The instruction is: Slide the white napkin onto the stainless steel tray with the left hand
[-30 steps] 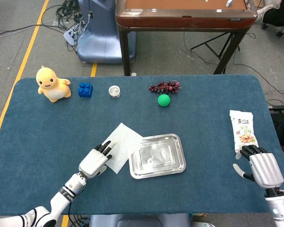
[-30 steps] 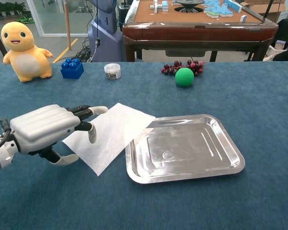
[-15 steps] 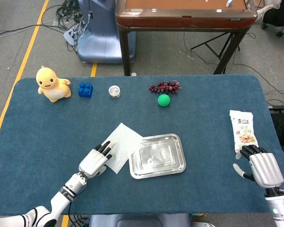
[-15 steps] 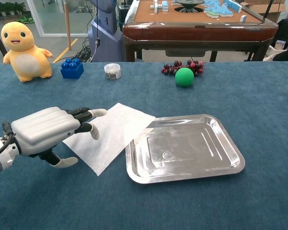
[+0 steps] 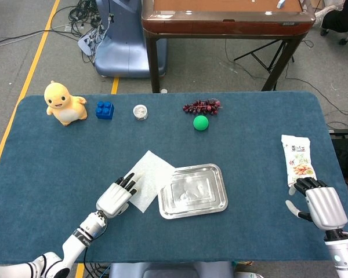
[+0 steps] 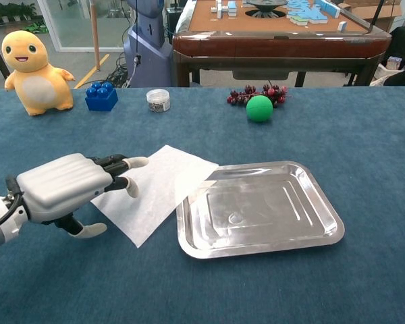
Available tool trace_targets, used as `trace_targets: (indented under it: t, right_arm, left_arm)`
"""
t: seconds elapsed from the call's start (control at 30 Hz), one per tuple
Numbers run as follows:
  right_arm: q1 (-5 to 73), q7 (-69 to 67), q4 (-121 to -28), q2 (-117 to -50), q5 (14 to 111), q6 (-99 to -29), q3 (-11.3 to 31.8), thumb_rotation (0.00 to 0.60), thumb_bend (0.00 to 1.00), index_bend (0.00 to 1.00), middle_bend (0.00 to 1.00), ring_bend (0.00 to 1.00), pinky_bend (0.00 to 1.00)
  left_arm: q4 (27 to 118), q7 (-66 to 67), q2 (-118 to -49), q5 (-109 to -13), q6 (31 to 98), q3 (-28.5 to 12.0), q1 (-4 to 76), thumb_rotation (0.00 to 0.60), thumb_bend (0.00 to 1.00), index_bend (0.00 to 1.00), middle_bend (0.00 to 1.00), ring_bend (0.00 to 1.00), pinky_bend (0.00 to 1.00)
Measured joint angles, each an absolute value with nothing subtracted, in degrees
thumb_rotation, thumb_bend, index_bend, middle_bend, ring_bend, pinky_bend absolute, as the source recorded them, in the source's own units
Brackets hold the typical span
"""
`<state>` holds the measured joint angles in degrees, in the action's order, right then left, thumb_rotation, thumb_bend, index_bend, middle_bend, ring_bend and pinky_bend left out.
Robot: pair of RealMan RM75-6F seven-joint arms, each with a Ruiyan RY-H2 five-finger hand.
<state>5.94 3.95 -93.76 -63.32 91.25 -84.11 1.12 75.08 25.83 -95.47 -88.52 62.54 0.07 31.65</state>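
The white napkin lies flat on the blue table, its right corner lapping over the left rim of the stainless steel tray. In the chest view most of the napkin is on the cloth, left of the empty tray. My left hand is at the napkin's left edge, fingers stretched out and apart, holding nothing. Its fingertips reach over the napkin's left corner; whether they touch it I cannot tell. My right hand is held above the table's right front, holding nothing.
A snack bag lies just beyond my right hand. Along the far edge stand a yellow plush toy, a blue brick, a small jar, dark grapes and a green ball.
My left hand has drawn back a little toward the left and the near edge. The napkin, the tray and my right hand have not moved.
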Motion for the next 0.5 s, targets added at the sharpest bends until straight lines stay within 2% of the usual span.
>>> trace_targets:
  t: [0.37,0.5]
  right_arm:
    - [5.93,3.88,-93.76,-63.3,91.31,-84.12,1.09,0.6,0.26,0.54,0.44,0.35,0.44]
    - [5.93,3.81,-93.72,-63.29,91.32,-84.16,1.11,0.6,0.26,0.54,0.44,0.34,0.44]
  left_arm:
    - [73.72,25.74,-96.4,-88.56,62.72,0.4,31.69,0.6,0.28,0.27,0.0,0.0,0.22]
    - [72.94,24.8,-96.87,-88.81,62.93,0.56,31.68,0.6,0.28,0.3,0.0,0.0,0.22]
